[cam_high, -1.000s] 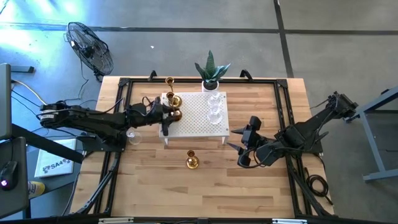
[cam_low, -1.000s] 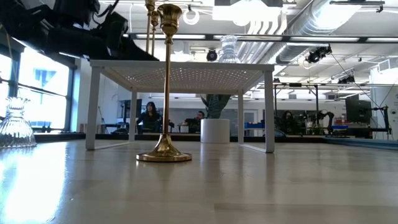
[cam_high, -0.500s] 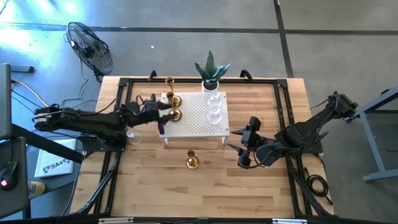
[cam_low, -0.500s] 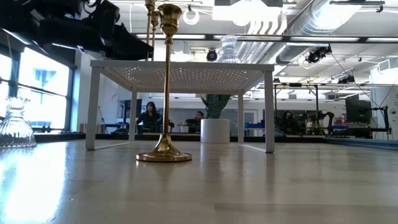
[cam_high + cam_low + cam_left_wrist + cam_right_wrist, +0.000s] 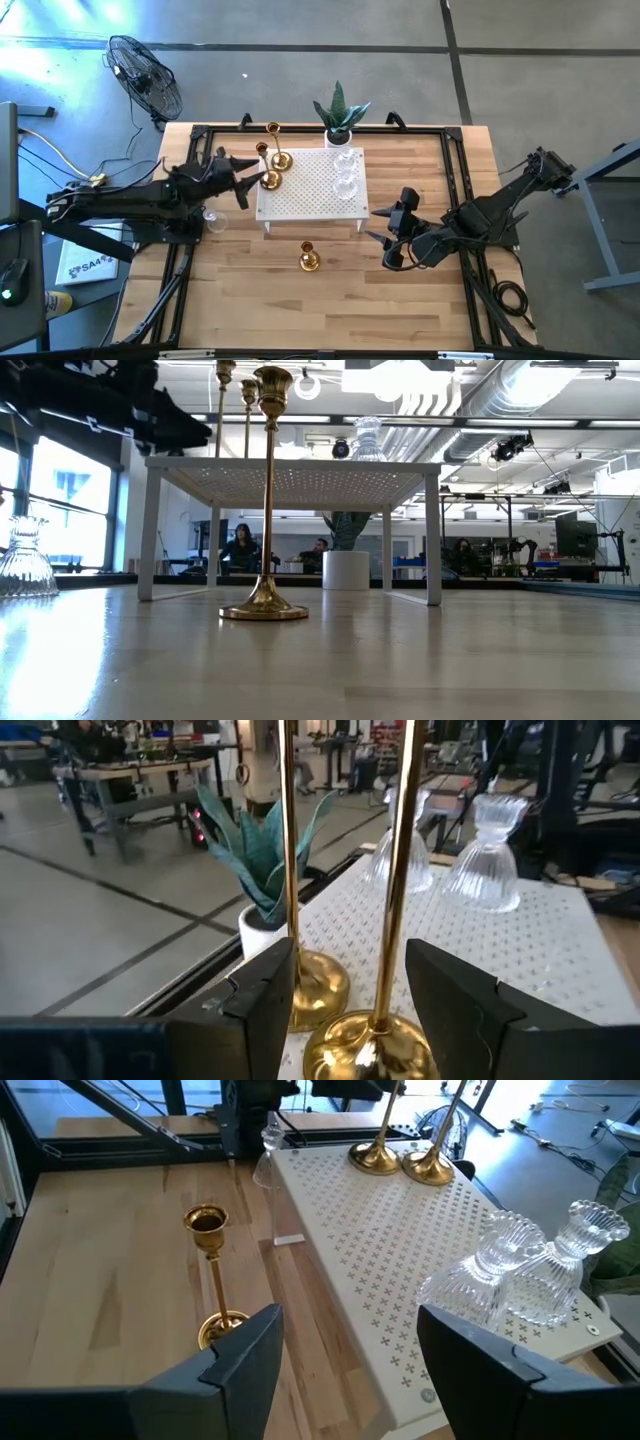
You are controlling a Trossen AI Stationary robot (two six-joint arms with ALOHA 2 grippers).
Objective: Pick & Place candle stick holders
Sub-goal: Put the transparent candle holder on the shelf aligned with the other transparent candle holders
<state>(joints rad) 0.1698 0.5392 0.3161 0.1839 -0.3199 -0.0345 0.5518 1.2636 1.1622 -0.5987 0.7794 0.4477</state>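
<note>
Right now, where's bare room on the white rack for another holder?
Free: the white rack's middle and near strip, between the gold holders at its left far corner and the glass holders along its right side. Crowded: both those clusters, and the left end effector, open, just off the left edge beside the gold pair.

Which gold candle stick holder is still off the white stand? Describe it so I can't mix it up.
Start at the white perforated stand in the table's middle. On the bare wood just in front of it stands one gold candle stick holder, alone. The other two gold holders stand on the stand's left end.
</note>
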